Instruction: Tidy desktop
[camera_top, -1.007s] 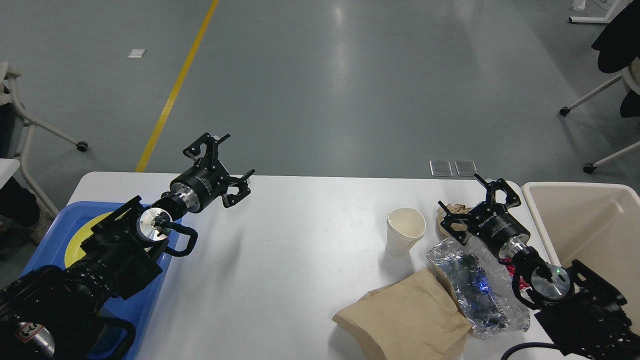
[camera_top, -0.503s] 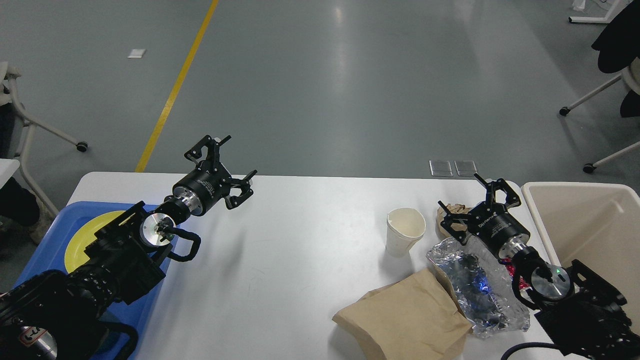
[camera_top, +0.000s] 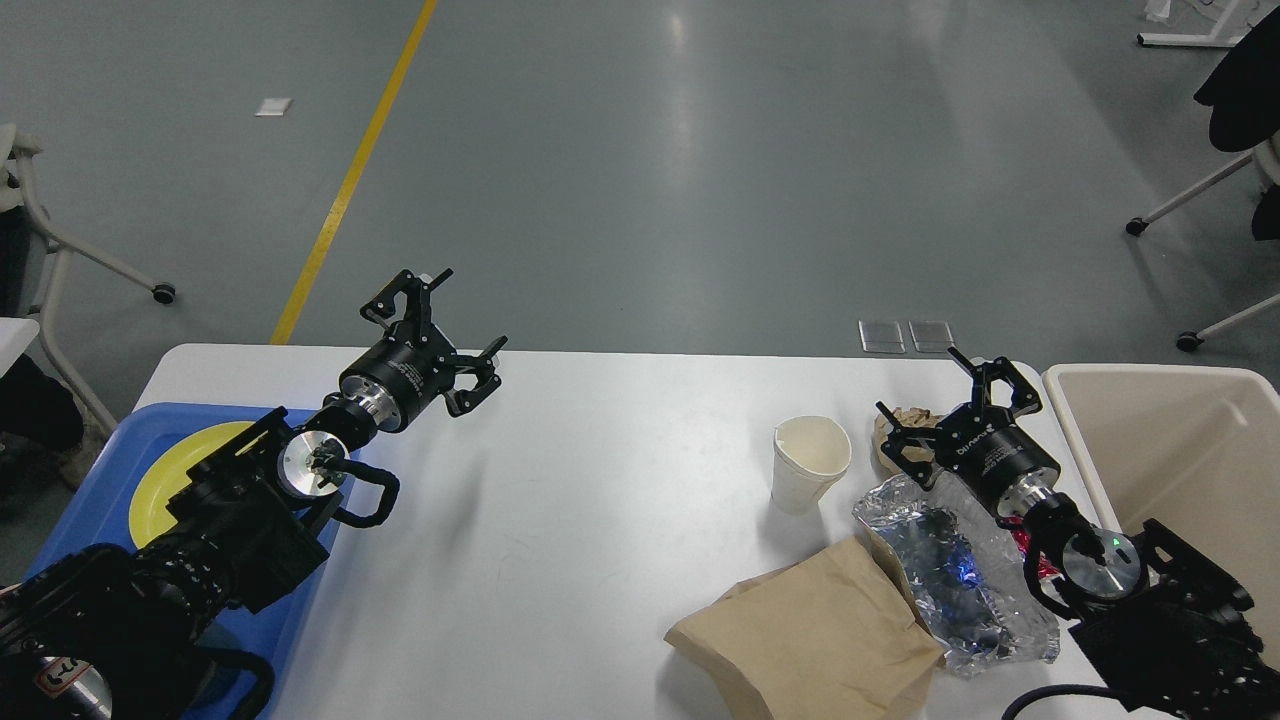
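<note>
Both grippers spread, empty; right gripper (camera_top: 950, 400) hovers by crumpled paper (camera_top: 900, 425) right of the paper cup (camera_top: 808, 462), likely next pick; left gripper (camera_top: 445, 320) left of cup, above the desktop (camera_top: 560, 520).

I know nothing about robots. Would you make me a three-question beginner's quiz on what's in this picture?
1. True or false: the paper cup stands upright on the desktop.
2. Which thing lies in the blue tray? A) yellow plate B) red mug C) green bowl
3. Fill in: the beige bin sits at the table's ____ end.

Key: 1 true. 2 A, the yellow plate. 3 right. Both the left gripper and right gripper are open, holding nothing.
</note>
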